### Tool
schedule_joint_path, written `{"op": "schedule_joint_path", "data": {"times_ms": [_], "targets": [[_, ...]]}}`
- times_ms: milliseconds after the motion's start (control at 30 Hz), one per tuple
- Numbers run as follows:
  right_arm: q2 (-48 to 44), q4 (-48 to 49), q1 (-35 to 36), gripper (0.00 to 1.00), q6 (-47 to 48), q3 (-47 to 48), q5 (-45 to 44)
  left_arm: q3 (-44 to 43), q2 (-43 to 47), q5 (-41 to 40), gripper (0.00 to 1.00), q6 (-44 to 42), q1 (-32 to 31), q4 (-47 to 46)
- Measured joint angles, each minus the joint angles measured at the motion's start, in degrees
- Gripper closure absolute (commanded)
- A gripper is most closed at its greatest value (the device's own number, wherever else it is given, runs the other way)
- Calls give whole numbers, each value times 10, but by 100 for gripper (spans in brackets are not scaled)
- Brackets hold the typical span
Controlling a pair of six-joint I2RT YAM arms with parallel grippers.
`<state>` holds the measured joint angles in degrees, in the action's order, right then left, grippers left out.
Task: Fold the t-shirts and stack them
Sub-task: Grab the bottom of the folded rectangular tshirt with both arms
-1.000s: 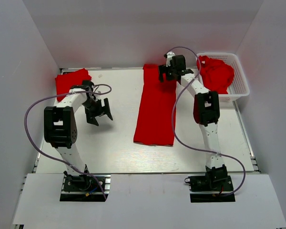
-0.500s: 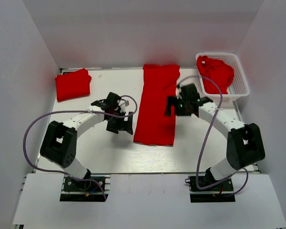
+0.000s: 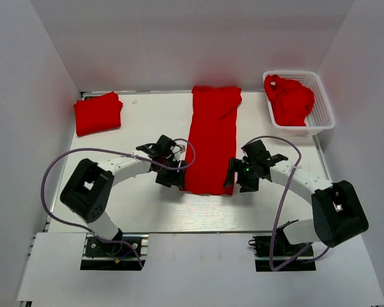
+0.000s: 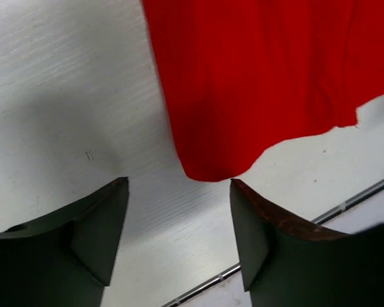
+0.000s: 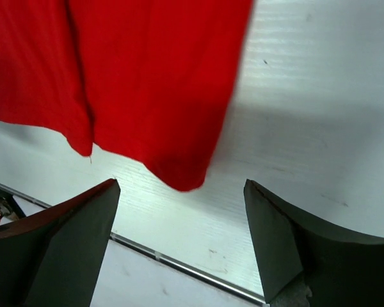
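A white plastic lattice basket is seen at the far right corner of the white worktop. A crumpled heap of red cloth t-shirts is held in it and rises above the rim; how many shirts are in it cannot be told. A plain red t-shirt folded into a long strip is laid flat in the middle of the worktop, running from the far edge toward the near edge. The basket is placed to the right of the strip's far end, apart from it, and a small folded red t-shirt is set well to the left of that end. The left pincer is held released at the strip's near left corner, which lies just ahead of the spread fingers, ungripped. The right pincer is likewise spread wide and empty at the near right corner. Bare worktop is seen on both sides of the strip and between its near hem and the near edge.
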<state>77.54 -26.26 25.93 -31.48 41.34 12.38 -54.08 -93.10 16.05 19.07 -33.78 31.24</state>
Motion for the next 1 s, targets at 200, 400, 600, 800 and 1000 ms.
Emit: {"op": "schedule_joint_path", "data": {"times_ms": [200,400,600,800,1000], "targets": [[40,34,1,44,-10,-2,16,0,-21,-20,46,3,-19,-3],[47,56,2,76,-17,-31,33,-4,-35,-22,82,6,-37,-9],[44,70,2,100,-17,-50,41,-10,-45,-17,100,7,-47,-14],[24,70,4,100,-11,-56,45,-1,-29,-23,100,8,-53,-13],[-49,55,12,100,0,-61,43,15,43,-21,100,19,-60,2]]}}
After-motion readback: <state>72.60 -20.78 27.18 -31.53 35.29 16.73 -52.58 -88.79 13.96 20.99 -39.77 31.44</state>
